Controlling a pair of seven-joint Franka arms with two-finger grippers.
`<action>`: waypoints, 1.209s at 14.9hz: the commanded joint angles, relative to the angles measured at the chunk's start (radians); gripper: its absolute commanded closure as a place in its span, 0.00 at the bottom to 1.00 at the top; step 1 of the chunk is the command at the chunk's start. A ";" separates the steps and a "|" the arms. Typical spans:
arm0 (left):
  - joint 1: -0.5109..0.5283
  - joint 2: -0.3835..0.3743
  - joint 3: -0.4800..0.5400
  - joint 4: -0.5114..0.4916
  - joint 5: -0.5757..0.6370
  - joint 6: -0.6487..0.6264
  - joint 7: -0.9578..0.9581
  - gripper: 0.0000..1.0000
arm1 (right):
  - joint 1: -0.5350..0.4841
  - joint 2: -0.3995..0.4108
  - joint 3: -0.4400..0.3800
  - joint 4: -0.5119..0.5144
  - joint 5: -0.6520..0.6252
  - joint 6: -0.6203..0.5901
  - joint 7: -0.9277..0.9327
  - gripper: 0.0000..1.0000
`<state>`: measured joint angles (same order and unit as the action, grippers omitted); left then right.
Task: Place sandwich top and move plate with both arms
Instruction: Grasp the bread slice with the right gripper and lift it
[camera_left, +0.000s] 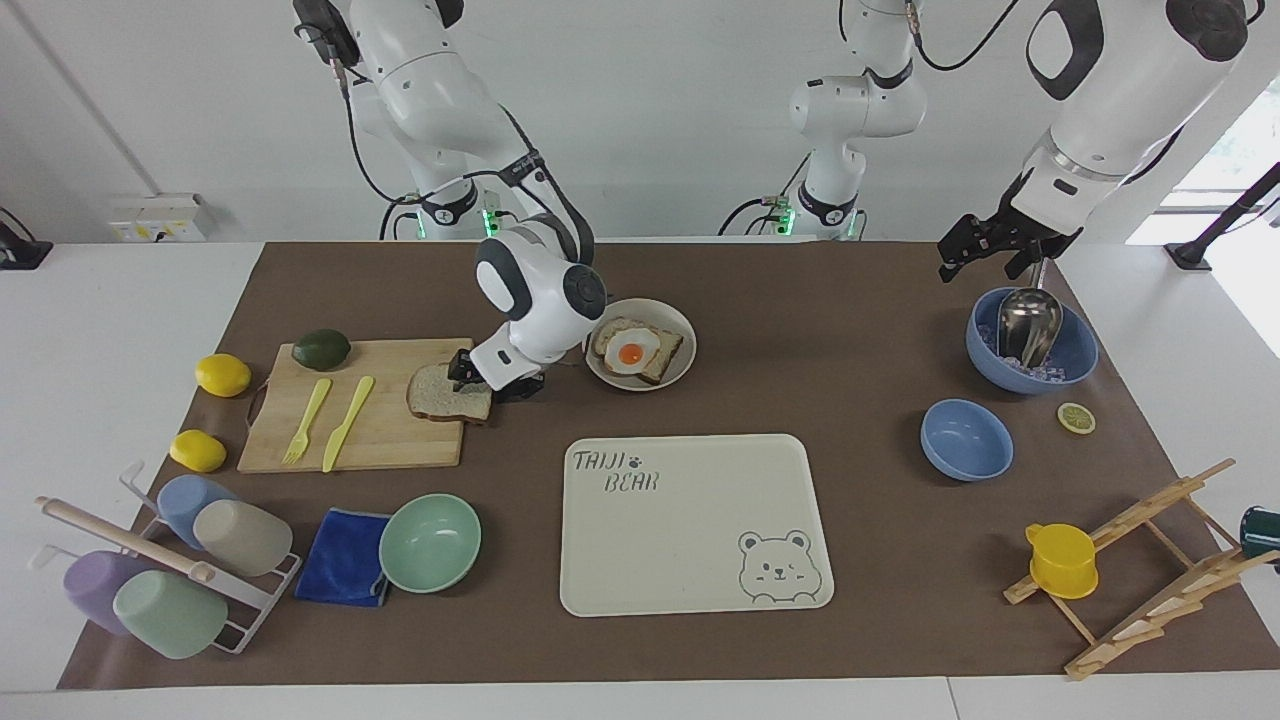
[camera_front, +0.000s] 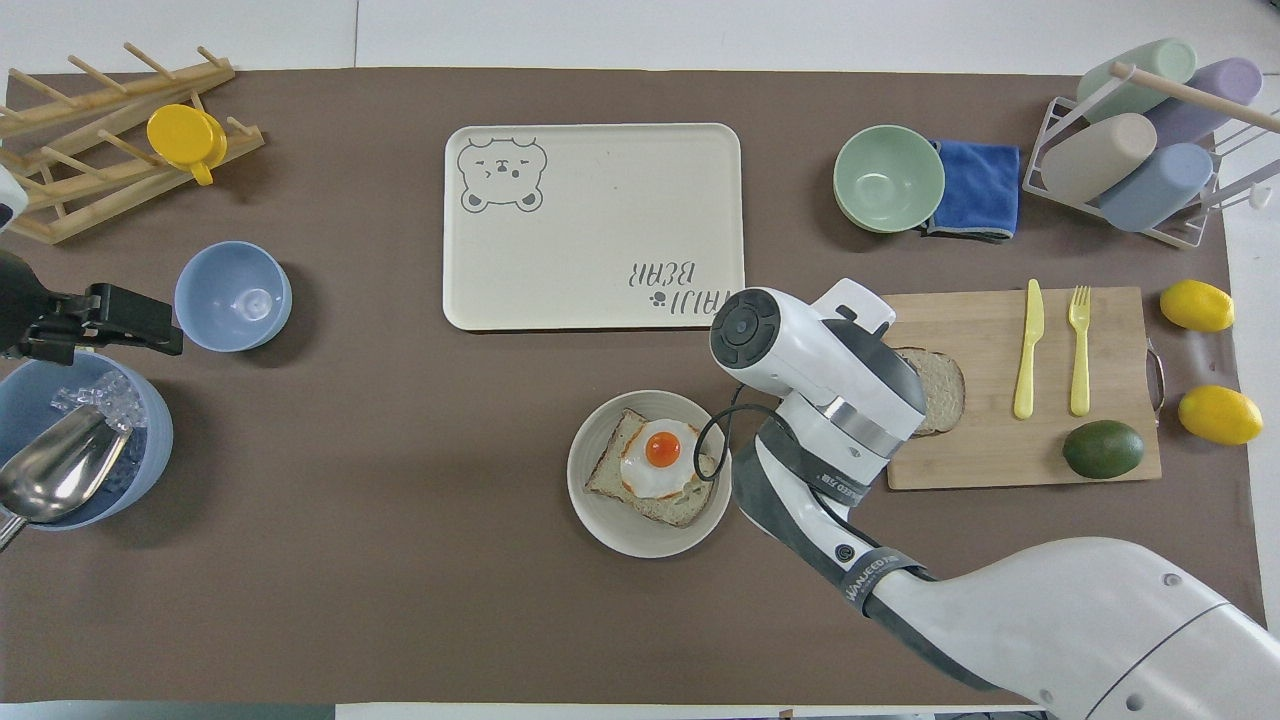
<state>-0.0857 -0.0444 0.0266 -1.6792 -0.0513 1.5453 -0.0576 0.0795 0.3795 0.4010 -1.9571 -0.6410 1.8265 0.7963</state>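
The sandwich top (camera_left: 440, 394), a plain bread slice, lies on the wooden cutting board (camera_left: 375, 440), at the middle of its edge closest to the plate. My right gripper (camera_left: 492, 378) is down at the slice's plate-side edge with its fingers apart on either side of it. In the overhead view the wrist covers the gripper and part of the slice (camera_front: 942, 385). The plate (camera_left: 682, 365) stands beside the board and bears a toast slice with a fried egg (camera_left: 631, 353); it also shows in the overhead view (camera_front: 600, 505). My left gripper (camera_left: 978, 262) waits, open, over the blue bowl with a scoop (camera_left: 1075, 360).
A cream bear tray (camera_left: 690, 560) lies farther from the robots than the plate. On the board are a yellow fork, a yellow knife and an avocado (camera_left: 321, 349). A mint-green bowl (camera_left: 430, 542), a blue cloth, a cup rack, two lemons, a small blue bowl (camera_left: 966, 438) and a wooden rack stand around.
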 joint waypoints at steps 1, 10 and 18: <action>0.008 -0.014 -0.005 -0.011 0.019 0.009 0.005 0.00 | -0.032 -0.028 0.021 -0.046 -0.025 0.022 -0.014 0.66; 0.008 -0.014 -0.005 -0.011 0.019 0.009 0.005 0.00 | -0.032 -0.028 0.186 0.163 -0.051 -0.292 -0.155 1.00; 0.011 -0.014 -0.004 -0.013 0.018 0.010 0.002 0.00 | -0.038 0.014 0.525 0.529 -0.036 -0.629 -0.134 1.00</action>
<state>-0.0853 -0.0444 0.0282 -1.6792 -0.0513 1.5453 -0.0577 0.0368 0.3241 0.9064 -1.5166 -0.6789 1.1843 0.6682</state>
